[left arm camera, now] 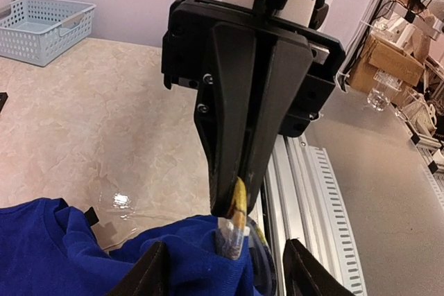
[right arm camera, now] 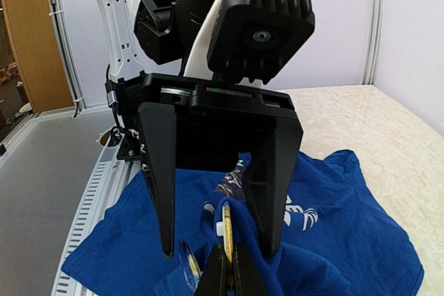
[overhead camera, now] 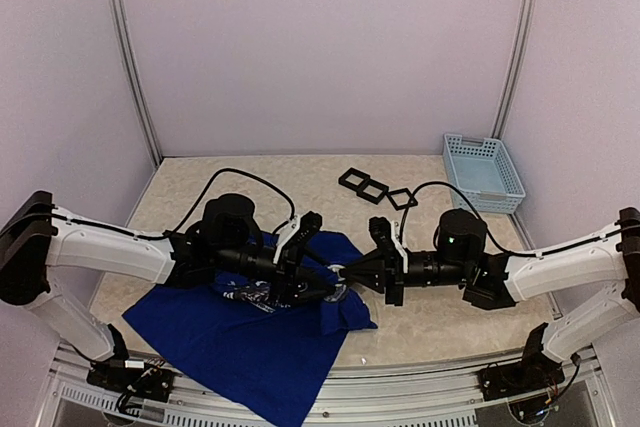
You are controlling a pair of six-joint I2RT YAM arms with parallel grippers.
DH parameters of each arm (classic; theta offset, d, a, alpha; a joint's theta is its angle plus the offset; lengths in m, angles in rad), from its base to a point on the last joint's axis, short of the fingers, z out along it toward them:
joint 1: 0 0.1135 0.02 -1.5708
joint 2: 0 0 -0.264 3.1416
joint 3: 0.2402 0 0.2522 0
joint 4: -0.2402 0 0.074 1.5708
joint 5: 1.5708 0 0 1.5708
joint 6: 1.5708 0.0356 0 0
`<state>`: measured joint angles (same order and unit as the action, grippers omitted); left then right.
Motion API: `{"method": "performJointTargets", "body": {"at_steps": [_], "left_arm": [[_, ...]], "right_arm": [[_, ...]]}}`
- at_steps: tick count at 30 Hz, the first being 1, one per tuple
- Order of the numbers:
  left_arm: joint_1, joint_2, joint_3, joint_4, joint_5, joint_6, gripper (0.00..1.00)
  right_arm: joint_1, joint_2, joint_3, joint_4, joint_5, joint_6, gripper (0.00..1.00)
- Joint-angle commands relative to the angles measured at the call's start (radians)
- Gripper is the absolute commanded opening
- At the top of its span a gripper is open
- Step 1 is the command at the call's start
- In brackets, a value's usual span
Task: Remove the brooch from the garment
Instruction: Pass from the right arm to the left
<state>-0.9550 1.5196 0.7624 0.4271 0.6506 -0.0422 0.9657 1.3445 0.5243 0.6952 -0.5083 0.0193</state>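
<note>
The garment [overhead camera: 250, 332] is a royal-blue T-shirt with white lettering, spread over the near left of the table. A fold of it is lifted between the two grippers. On that fold sits the brooch [right arm camera: 226, 221] [left arm camera: 234, 232], a thin gold-edged piece with a white clasp. My right gripper [right arm camera: 225, 253] [overhead camera: 347, 273] is shut on its gold edge. The left gripper [left arm camera: 225, 249] [overhead camera: 322, 283] faces it head-on, its fingers [right arm camera: 164, 192] wide apart on either side of the fold and brooch. A clear round piece [right arm camera: 186, 263] hangs from the cloth beside the brooch.
A light blue basket [overhead camera: 485, 172] [left arm camera: 45, 25] stands at the back right corner. Black square frames [overhead camera: 375, 189] lie at the back centre. An aluminium rail [overhead camera: 420, 372] [left arm camera: 305, 185] runs along the table's near edge, close under the grippers.
</note>
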Motion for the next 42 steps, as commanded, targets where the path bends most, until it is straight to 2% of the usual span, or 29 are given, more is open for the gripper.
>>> {"method": "performJointTargets", "body": {"at_steps": [1,5,7,9,12,13,15,16,21,27,32,40,42], "left_arm": [[-0.005,0.003,0.012,-0.050,0.024,0.027,0.52],[-0.006,-0.015,0.003,-0.053,0.045,0.019,0.39],[-0.005,-0.028,-0.002,-0.050,0.050,0.015,0.37],[-0.007,-0.037,-0.015,-0.043,0.055,0.013,0.27],[-0.006,-0.043,-0.021,-0.050,0.070,0.019,0.20],[-0.007,-0.044,-0.021,-0.048,0.078,0.017,0.20],[-0.007,-0.045,-0.018,-0.048,0.096,0.012,0.38],[-0.007,-0.044,-0.019,-0.047,0.099,0.011,0.43],[0.000,-0.058,-0.025,-0.044,0.102,0.005,0.47],[0.009,-0.080,-0.035,-0.047,0.082,0.011,0.17],[0.009,-0.068,-0.031,-0.048,0.097,0.011,0.00],[0.009,-0.069,-0.037,-0.038,0.122,0.005,0.00],[0.010,-0.064,-0.036,-0.035,0.133,0.004,0.00]], "right_arm": [[0.008,-0.025,-0.021,0.026,0.025,-0.001,0.00],[0.008,-0.023,-0.018,0.030,0.006,0.015,0.00],[0.009,-0.028,-0.022,0.040,0.005,0.024,0.00],[0.009,-0.035,-0.029,0.049,0.005,0.027,0.00],[0.008,-0.040,-0.029,0.044,0.004,0.029,0.00],[0.008,-0.039,-0.029,0.044,0.003,0.029,0.00],[0.008,-0.033,-0.023,0.037,-0.006,0.026,0.00],[0.008,-0.026,-0.017,0.030,-0.014,0.023,0.00],[0.008,0.003,-0.004,0.025,-0.024,0.027,0.00],[0.010,0.006,-0.003,0.034,-0.028,0.036,0.00],[0.011,0.018,0.005,0.026,-0.042,0.036,0.00],[0.011,0.016,0.014,0.020,-0.056,0.057,0.00],[0.014,0.004,0.015,0.011,-0.055,0.061,0.09]]}}
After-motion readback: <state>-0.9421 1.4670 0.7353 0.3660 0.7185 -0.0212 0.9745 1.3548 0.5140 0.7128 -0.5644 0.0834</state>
